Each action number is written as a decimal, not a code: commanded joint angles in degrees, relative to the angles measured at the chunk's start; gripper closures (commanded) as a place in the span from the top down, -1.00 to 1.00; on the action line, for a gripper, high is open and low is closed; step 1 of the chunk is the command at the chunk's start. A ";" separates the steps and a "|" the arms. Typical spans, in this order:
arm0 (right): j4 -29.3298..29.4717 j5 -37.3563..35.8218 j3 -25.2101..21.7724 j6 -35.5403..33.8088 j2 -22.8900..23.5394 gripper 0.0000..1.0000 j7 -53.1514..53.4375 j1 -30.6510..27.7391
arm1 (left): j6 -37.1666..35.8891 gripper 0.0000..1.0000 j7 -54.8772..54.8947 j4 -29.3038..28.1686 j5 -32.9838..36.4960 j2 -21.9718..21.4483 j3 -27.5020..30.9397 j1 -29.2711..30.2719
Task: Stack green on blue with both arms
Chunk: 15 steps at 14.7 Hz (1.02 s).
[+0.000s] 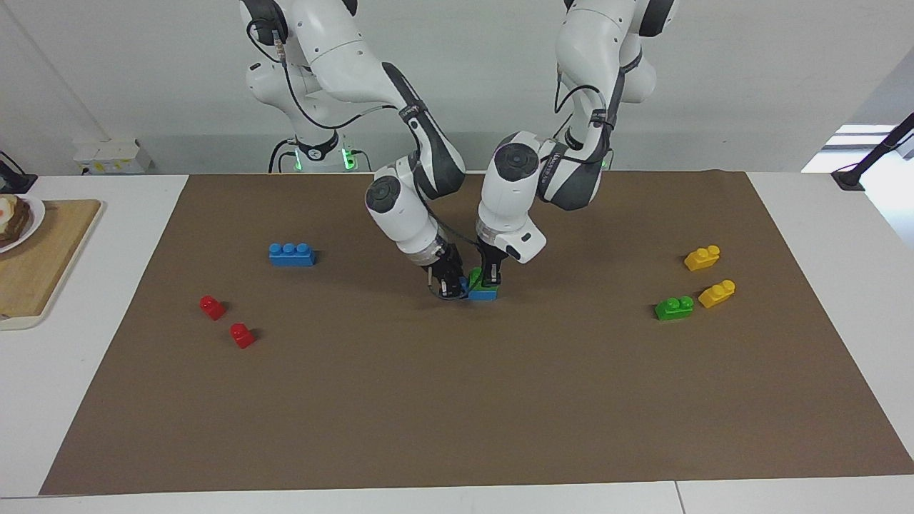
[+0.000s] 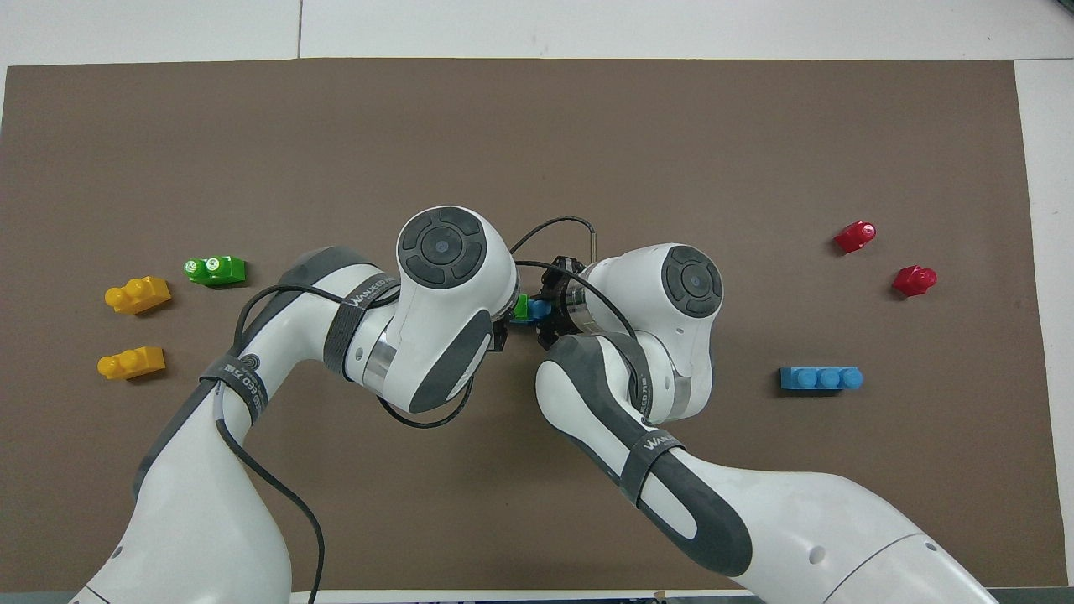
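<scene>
Black fingers of the left gripper stood closed on the green brick, which sat on top of the blue brick at the middle of the brown mat. Just beside it, the right gripper was down at the blue brick's end toward the right arm's side, its fingers closed on that end. In the overhead view only slivers of the green brick and the blue brick showed between the two wrists. The left arm and the right arm both bent down steeply over the pair.

A second blue brick lay flat toward the right arm's end of the mat, with two red bricks farther from the robots than it. Toward the left arm's end lay a second green brick, just beside one yellow brick, with another yellow brick nearer to the robots. A wooden board rested on the white table off the mat at the right arm's end.
</scene>
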 commanded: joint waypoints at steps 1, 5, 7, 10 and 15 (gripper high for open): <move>-2.55 1.49 -0.42 2.01 0.08 -1.00 -1.78 -0.57 | -0.44 0.43 -0.22 -2.89 0.85 -0.76 1.21 -0.76; -2.55 1.49 -0.42 2.01 0.08 -1.00 -1.78 -0.57 | -2.64 1.00 -0.13 -1.49 1.46 -2.07 1.30 -0.23; -2.55 1.49 -0.42 1.92 0.07 -1.00 -1.78 -0.75 | -3.69 1.00 0.31 -1.31 1.46 -5.06 1.56 0.56; -2.46 1.49 -0.42 1.75 -0.01 -0.15 -1.69 -0.84 | -10.44 1.00 4.16 3.33 1.55 -6.12 1.56 3.19; -2.38 1.49 -0.42 1.75 -0.01 0.46 -1.69 -0.93 | -16.00 1.00 21.28 4.23 1.38 -13.84 1.56 9.51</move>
